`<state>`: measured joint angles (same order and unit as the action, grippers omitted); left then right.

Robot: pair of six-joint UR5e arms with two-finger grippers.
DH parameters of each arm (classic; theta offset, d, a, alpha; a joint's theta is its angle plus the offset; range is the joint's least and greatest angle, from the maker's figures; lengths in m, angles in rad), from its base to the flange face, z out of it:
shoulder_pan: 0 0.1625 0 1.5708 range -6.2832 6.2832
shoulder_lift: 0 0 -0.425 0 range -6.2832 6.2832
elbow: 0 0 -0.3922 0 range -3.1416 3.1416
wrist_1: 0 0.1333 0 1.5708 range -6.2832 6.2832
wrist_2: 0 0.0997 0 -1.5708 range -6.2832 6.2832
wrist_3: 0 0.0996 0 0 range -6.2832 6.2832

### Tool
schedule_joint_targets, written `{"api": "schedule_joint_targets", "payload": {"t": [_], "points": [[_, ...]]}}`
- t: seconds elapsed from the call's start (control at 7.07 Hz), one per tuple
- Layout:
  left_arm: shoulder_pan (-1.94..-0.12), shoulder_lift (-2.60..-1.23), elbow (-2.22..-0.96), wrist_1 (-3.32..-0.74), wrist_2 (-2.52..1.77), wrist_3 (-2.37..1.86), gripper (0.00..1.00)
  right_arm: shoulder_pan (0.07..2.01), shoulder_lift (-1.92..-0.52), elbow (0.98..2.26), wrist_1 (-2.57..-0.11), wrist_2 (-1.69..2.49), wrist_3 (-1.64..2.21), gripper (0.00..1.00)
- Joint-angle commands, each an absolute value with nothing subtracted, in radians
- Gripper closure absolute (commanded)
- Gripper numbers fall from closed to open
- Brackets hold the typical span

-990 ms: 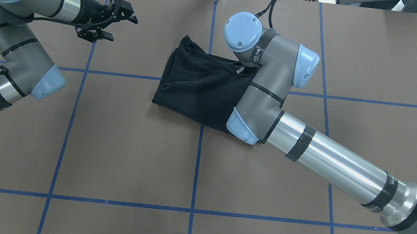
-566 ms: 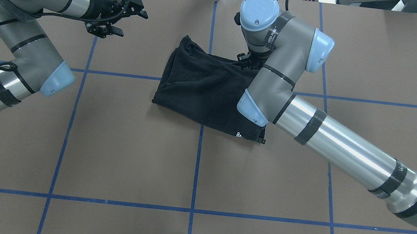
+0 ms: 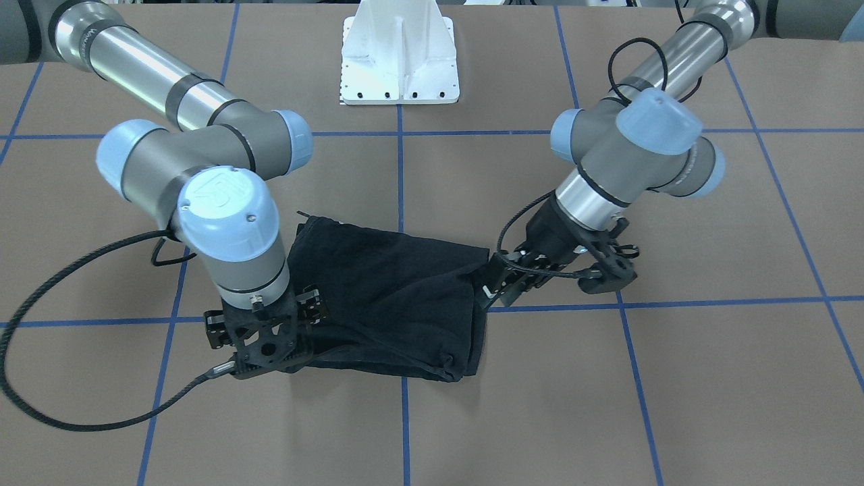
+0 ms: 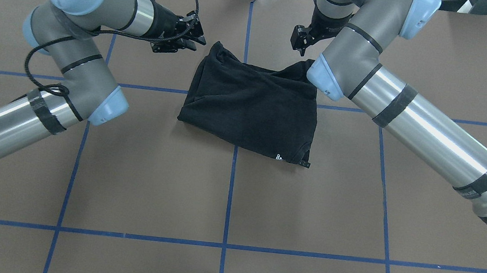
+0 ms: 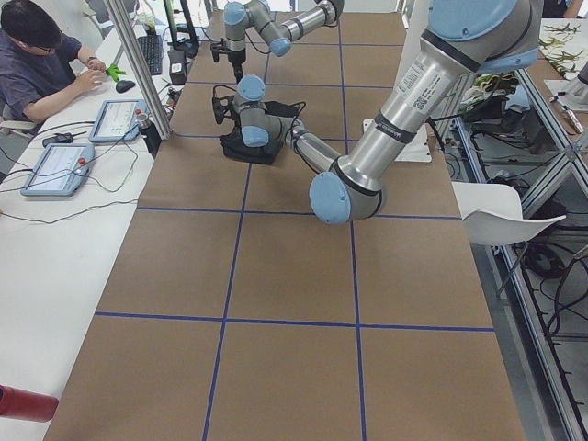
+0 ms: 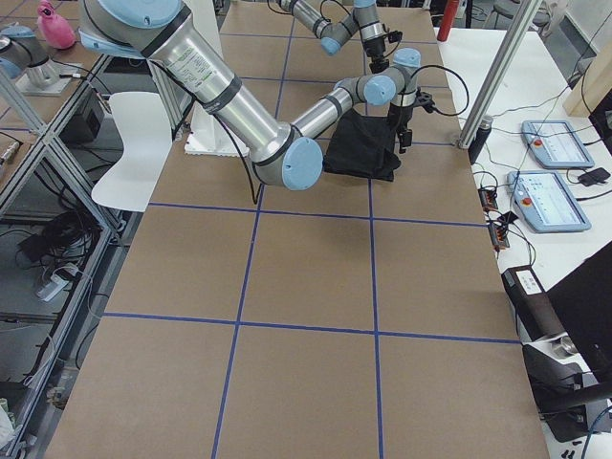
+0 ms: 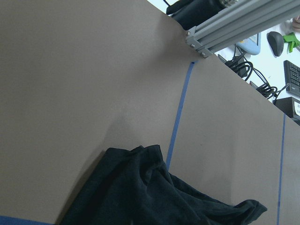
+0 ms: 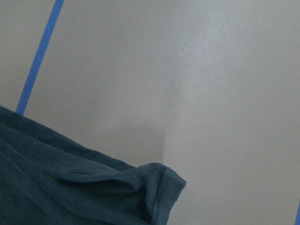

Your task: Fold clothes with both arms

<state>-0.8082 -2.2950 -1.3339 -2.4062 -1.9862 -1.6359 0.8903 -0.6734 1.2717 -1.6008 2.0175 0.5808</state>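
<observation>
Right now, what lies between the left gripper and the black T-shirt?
Only a narrow strip of bare brown table separates the left gripper from the T-shirt. The overhead view shows this.

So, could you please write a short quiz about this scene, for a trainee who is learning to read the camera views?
1. True or false: the T-shirt lies spread out flat with both sleeves open.
2. In the overhead view, the left gripper is: A) over the middle of the T-shirt; B) beside its far left corner; C) at the near edge of the view.
3. What stands at the top centre of the front-facing view?

Key: 1 false, it is folded into a compact shape; 2 B; 3 the white mount.
</observation>
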Motion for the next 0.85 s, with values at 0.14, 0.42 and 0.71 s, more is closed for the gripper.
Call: {"api": "schedule_joint_targets", "payload": {"t": [0.14, 0.42, 0.71], "points": [[-0.788, -2.445, -1.094, -2.421, -1.918, -1.634, 1.0, 0.92, -0.673, 1.273, -1.6, 2.063, 0.571, 0.0], [-0.782, -2.448, -1.042, -2.448, -1.911, -1.635, 1.0, 0.92, -0.676, 1.273, -1.601, 2.065, 0.571, 0.0], [-0.778, -2.45, -1.028, -2.45, -1.913, -1.634, 1.0, 0.922, -0.676, 1.273, -1.601, 2.065, 0.572, 0.0]]}}
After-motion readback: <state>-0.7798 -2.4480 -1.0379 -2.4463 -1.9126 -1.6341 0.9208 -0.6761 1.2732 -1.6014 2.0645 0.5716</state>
